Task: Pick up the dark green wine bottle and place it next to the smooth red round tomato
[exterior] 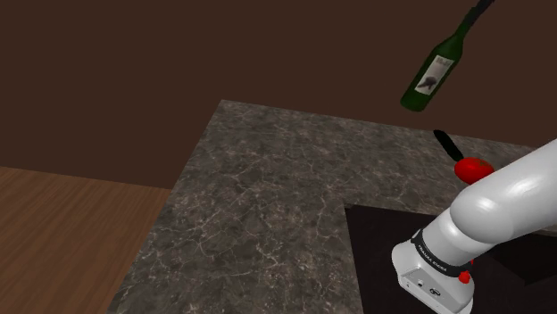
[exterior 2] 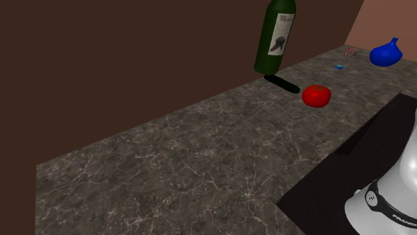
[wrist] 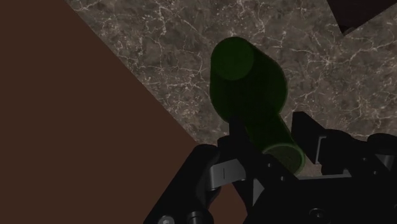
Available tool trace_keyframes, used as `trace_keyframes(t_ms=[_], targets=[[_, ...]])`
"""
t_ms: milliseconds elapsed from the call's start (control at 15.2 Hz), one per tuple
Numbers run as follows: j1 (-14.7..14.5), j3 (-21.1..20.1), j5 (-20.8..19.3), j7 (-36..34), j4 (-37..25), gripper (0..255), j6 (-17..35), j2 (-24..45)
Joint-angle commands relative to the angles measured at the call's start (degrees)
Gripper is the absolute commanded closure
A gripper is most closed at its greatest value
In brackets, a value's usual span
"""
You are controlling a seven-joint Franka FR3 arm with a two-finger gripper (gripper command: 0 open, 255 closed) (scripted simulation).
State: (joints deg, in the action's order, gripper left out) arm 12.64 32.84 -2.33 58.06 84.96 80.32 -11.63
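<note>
My inventory, each place taken from the tomato (exterior 2: 316, 95):

1. Tomato: red, round, resting on the counter (exterior: 268, 205).
2. Wine bottle (exterior 2: 274, 37): dark green with a pale label. It is in the air above the tomato, a little toward the brown wall (exterior: 178, 53), clear of the counter and tilted with its base lowest.
3. Gripper (wrist: 273, 137): I see the black fingers (wrist: 238, 137) clasped on the bottle's neck, one on each side.
4. Black knife-like object: lying on the counter, just beside the tomato on its wall side.
5. Blue vessel (exterior 2: 385, 55): on the counter well beyond the tomato, with a small blue bit (exterior 2: 339, 67) between them.
6. Arm (exterior: 509, 201): white, nearer the camera than the tomato in the shoulder view.
</note>
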Motion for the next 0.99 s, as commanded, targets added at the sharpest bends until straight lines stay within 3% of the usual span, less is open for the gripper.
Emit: trace_keyframes(t_ms=[0, 528, 924], targets=[[0.8, 0.9, -0.7, 1.9, -0.6, 255, -1.7, -1.3], [3.5, 5.4, -3.4, 9.9, -5.4, 255, -9.3, -4.8], [4.9, 11.7, -3.7, 18.5, -13.1, 255, -15.6, -3.8]])
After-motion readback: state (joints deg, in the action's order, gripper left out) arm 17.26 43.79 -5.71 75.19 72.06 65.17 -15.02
